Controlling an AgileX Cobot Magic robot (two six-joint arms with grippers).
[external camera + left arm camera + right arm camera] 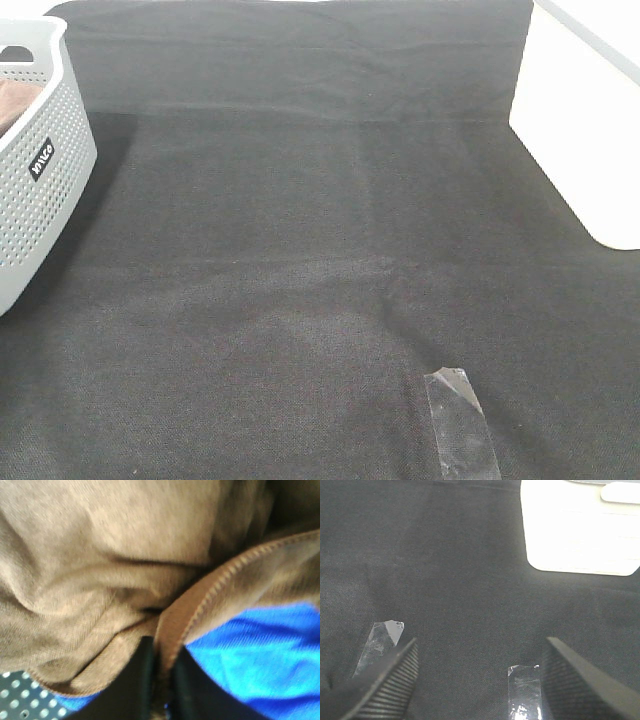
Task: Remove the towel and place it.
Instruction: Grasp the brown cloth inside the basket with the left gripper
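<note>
The brown plush towel fills the left wrist view, bunched up, with its stitched edge running across. My left gripper is shut on a fold of that edge. In the exterior high view only a small brown patch of the towel shows inside the grey basket at the far left; neither arm shows there. My right gripper is open and empty above the black table cloth. The towel's white tag is not in view.
A blue cloth lies under the towel, next to the basket's perforated wall. Clear tape strips are stuck on the black cloth at the front right. A white surface borders the cloth at the right.
</note>
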